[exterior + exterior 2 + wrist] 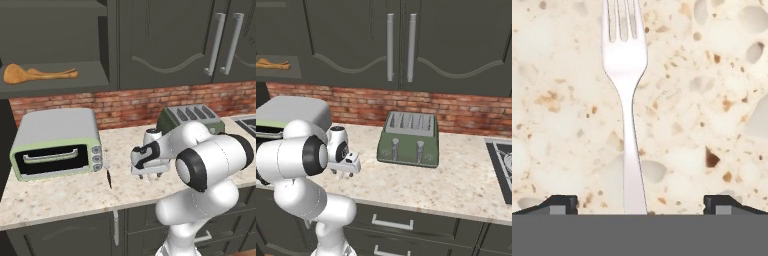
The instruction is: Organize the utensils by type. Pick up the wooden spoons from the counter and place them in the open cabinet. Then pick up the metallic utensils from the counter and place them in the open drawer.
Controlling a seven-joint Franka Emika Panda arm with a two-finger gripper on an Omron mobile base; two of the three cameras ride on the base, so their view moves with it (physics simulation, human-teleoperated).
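I have the pincer point(640, 202) pointing straight down at the counter point(712, 75), its two dark tips spread wide, one at each side of my hand view, and nothing pinched between them; the fork point(626, 65) lies flat on the speckled stone right under it, tines away from the tips, handle running back to the midpoint between them; I cannot tell whether the tips touch the stone.

From the left base view the pincer point(148, 175) hangs low over the counter point(60, 197), right of the toaster oven point(55, 142) and in front of the green toaster point(190, 119); the knife point(109, 179) lies on the stone just in front of the oven's right corner, dark end toward the near edge, a little left of the pincer and apart from it; a thin silver sliver just above it, by the oven's knobs, is too small for me to name.

The two wooden spoons point(37, 74) rest together on the shelf of the open cabinet point(55, 85) at upper left, broad bowl to the left, handles pointing right; they touch or overlap, I cannot tell which.

From the right base view the pincer point(345, 172) sits left of the toaster point(409, 137), low over the counter point(456, 175); the spoons point(272, 64) show on the cabinet shelf at far left; two long bar handles point(400, 47) mark the shut doors above the brick wall point(456, 112).
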